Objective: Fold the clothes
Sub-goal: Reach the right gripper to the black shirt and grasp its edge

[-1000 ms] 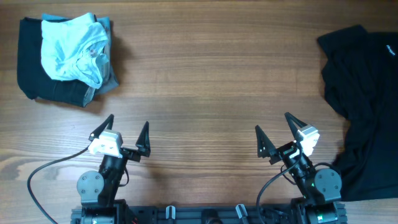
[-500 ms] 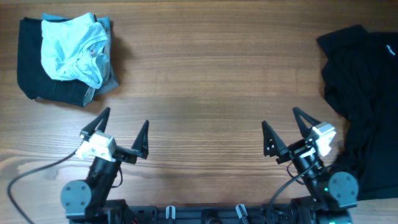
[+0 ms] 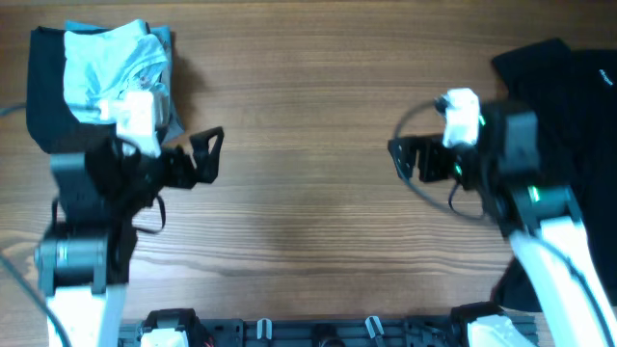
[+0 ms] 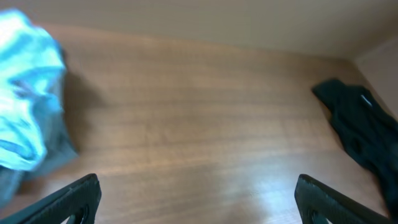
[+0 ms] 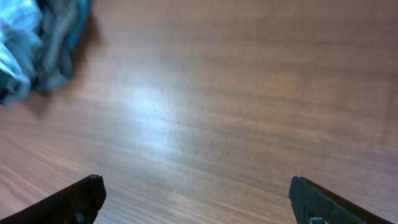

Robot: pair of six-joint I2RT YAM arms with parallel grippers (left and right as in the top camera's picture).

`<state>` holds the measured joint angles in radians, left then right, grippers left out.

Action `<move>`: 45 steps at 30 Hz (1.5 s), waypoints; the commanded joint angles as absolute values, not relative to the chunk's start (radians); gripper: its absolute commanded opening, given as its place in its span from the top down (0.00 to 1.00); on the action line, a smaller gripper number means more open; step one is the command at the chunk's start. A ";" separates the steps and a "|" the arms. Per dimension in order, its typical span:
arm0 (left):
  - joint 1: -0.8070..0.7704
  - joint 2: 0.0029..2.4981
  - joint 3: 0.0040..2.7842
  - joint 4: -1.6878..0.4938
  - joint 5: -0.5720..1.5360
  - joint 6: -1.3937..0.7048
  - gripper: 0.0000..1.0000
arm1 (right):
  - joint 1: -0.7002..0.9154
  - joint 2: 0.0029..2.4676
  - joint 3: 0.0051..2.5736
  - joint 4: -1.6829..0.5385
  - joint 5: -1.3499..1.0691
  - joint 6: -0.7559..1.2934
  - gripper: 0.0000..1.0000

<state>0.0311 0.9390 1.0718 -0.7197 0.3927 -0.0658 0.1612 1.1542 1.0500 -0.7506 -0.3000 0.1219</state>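
Note:
The clothes, a black polo shirt (image 3: 578, 87), lie crumpled at the table's right edge; my right arm covers part of them. The left wrist view shows the shirt (image 4: 364, 130) far to the right. My left gripper (image 3: 214, 156) is raised over the left half of the table, pointing right, open and empty (image 4: 199, 200). My right gripper (image 3: 397, 161) hangs left of the shirt, pointing left, open with bare wood between its fingers (image 5: 198, 200).
A pale blue and white garment (image 3: 111, 63) lies on a dark folded pile (image 3: 43, 106) at the far left; it also shows as a pale blue garment (image 4: 25, 118) in the left wrist view and a blue heap (image 5: 28, 50) in the right wrist view. Wooden table (image 3: 308, 96) lies between.
Both arms have lifted from the front edge and swung up over the table, the left toward the blue pile, the right toward the black shirt. Both grippers stayed open.

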 commanded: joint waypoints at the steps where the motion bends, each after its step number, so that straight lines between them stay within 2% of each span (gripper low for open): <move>1: 0.037 1.046 1.132 -0.754 0.475 -0.068 0.00 | 0.156 1.337 1.156 -0.755 -0.320 0.041 0.00; 4: 0.037 1.089 1.132 -0.768 0.496 -0.069 0.00 | 0.093 1.455 1.205 -0.723 -0.185 0.199 0.00; 8: 0.036 1.101 1.132 -0.791 0.505 -0.069 0.00 | -0.061 1.560 1.230 -0.625 -0.062 0.309 0.00; 9: 0.037 1.101 1.132 -0.791 0.505 -0.069 0.00 | -0.092 1.576 1.230 -0.601 -0.060 0.325 0.01; 11: 0.037 1.100 1.132 -0.791 0.505 -0.069 0.00 | -0.209 1.632 1.230 -0.522 -0.061 0.374 0.09; 15: 0.036 1.100 1.132 -0.791 0.505 -0.069 0.00 | -0.337 1.713 1.230 -0.394 -0.123 0.379 0.11; 20: 0.037 1.100 1.132 -0.791 0.505 -0.069 0.00 | -0.389 1.811 1.230 -0.327 -0.190 0.236 0.11; 30: 0.037 1.100 1.132 -0.791 0.505 -0.068 0.00 | -0.390 2.009 1.230 -0.329 -0.046 0.230 0.13; 31: 0.037 1.100 1.132 -0.791 0.505 -0.068 0.00 | -0.390 2.037 1.230 -0.341 -0.033 0.222 0.31; 32: 0.037 1.100 1.132 -0.791 0.505 -0.068 0.00 | -0.390 2.043 1.230 -0.346 -0.036 0.219 0.44; 33: 0.037 1.100 1.132 -0.791 0.505 -0.068 0.00 | -0.390 2.047 1.230 -0.350 -0.044 0.218 0.70; 35: 0.036 1.100 1.132 -0.791 0.505 -0.068 0.00 | -0.390 2.039 1.230 -0.348 -0.126 0.214 0.93; 45: 0.047 1.072 1.134 -0.777 0.504 -0.068 0.00 | -0.297 1.868 1.231 -0.331 -0.460 0.209 0.95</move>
<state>0.0322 1.1019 1.1122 -0.7898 0.4816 -0.0658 -0.3660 1.9747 1.2255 -0.3382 -0.2897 0.2291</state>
